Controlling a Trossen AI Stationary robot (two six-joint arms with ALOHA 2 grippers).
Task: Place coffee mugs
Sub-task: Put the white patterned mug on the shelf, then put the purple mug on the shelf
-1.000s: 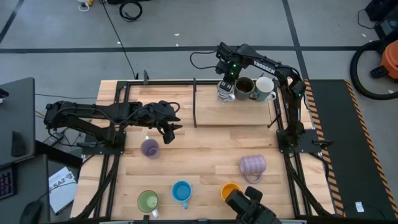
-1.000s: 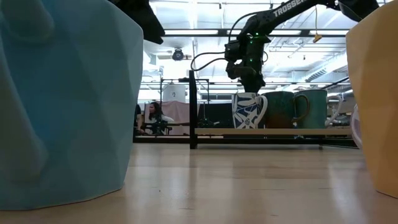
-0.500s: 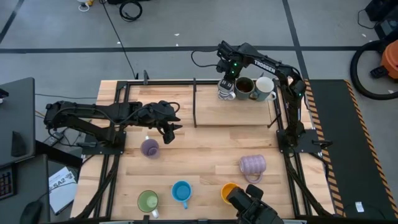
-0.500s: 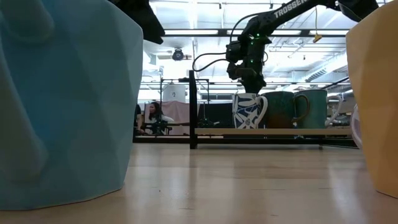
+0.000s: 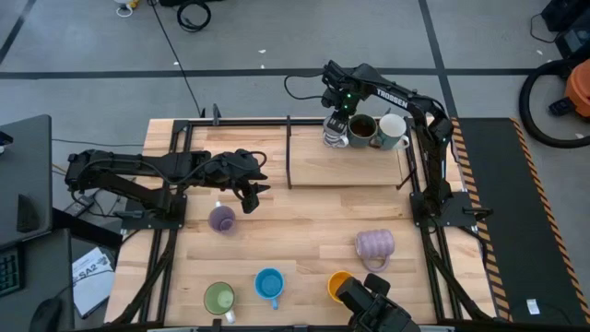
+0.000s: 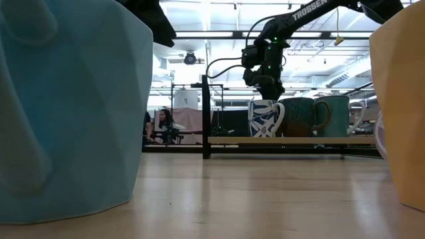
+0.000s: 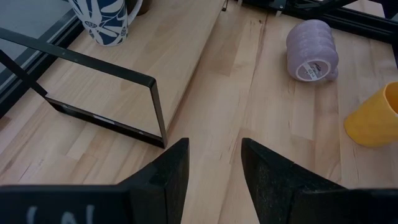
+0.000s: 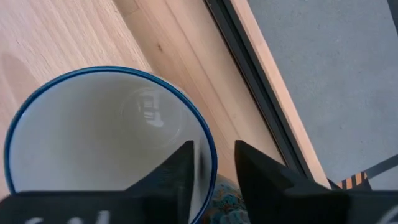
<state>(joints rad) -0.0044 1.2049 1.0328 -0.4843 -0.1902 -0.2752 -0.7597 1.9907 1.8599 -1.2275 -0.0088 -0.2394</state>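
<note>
Along the bench's (image 5: pixel 304 221) far edge a raised shelf (image 5: pixel 346 166) collects three upright mugs, and the right gripper (image 5: pixel 337 118) hangs over the white blue-patterned mug (image 5: pixel 336 137), fingers parted astride its rim, apparently releasing it; the left gripper (image 5: pixel 255 191) waits open near the small lilac mug (image 5: pixel 221 219).

Far shelf (image 5: pixel 346 164): three mugs (image 5: pixel 366 130) packed at right end, left part free. Black frame post (image 5: pixel 289 152) fences shelf's left side. Table (image 5: pixel 295 231) centre open between lilac mug (image 5: pixel 221 219) and ribbed mug (image 5: pixel 374 244). Near edge crowded: green (image 5: pixel 218 298), blue (image 5: pixel 268 284), orange mugs (image 5: pixel 341 281).
</note>
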